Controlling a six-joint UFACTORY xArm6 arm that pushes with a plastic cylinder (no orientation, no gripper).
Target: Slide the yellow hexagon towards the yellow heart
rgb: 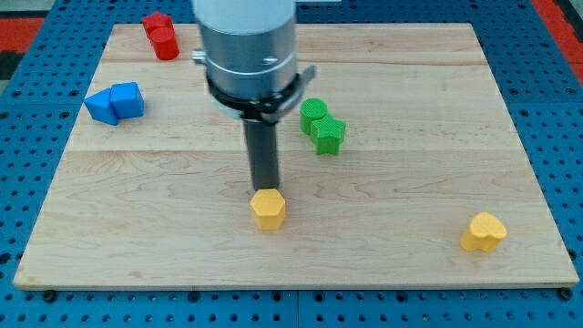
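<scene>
The yellow hexagon (pixel 269 210) lies on the wooden board (pixel 410 182) a little left of centre, near the view's bottom. The yellow heart (pixel 483 232) lies at the view's bottom right, far from the hexagon. My tip (pixel 265 189) is the lower end of the dark rod, right at the hexagon's top edge, just behind it and touching or nearly touching. The arm's grey body hides part of the board's top middle.
A green cylinder (pixel 314 114) and a green star-like block (pixel 328 134) sit together right of the rod. Two blue blocks (pixel 116 102) lie at the left. Two red blocks (pixel 161 35) stand at the top left. The board rests on a blue pegboard surface.
</scene>
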